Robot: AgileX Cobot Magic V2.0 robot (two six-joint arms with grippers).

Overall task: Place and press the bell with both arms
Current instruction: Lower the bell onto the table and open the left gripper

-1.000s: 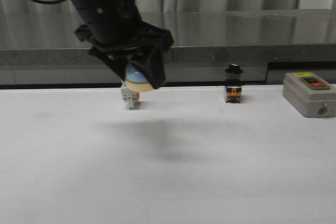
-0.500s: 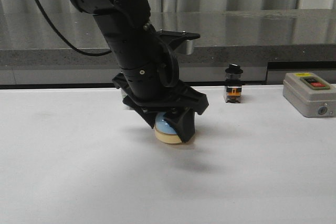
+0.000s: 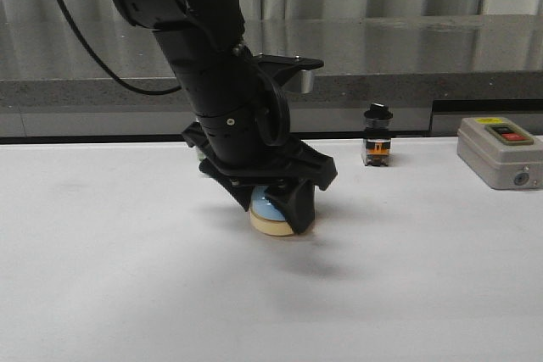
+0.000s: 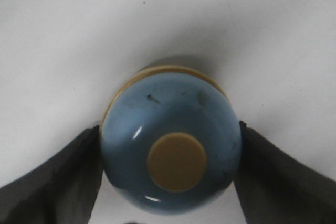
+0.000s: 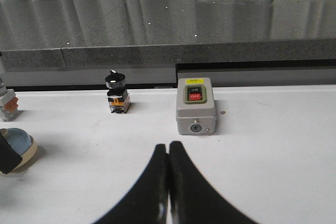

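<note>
**One bell gripped, one hand idle**

Two fingers (image 4: 58, 177) of the left hand (image 3: 273, 201) are pressed against opposite sides of the bell (image 4: 170, 142), whose cream base is set on the white surface (image 3: 407, 277). The right hand (image 5: 168, 182) is held with its fingers touching, nothing between them, well apart from the bell.

The left gripper (image 3: 276, 209) hid most of the bell (image 3: 268, 212) in the front view. Beside the grey box (image 5: 196, 106), its label text was too small to read.
</note>
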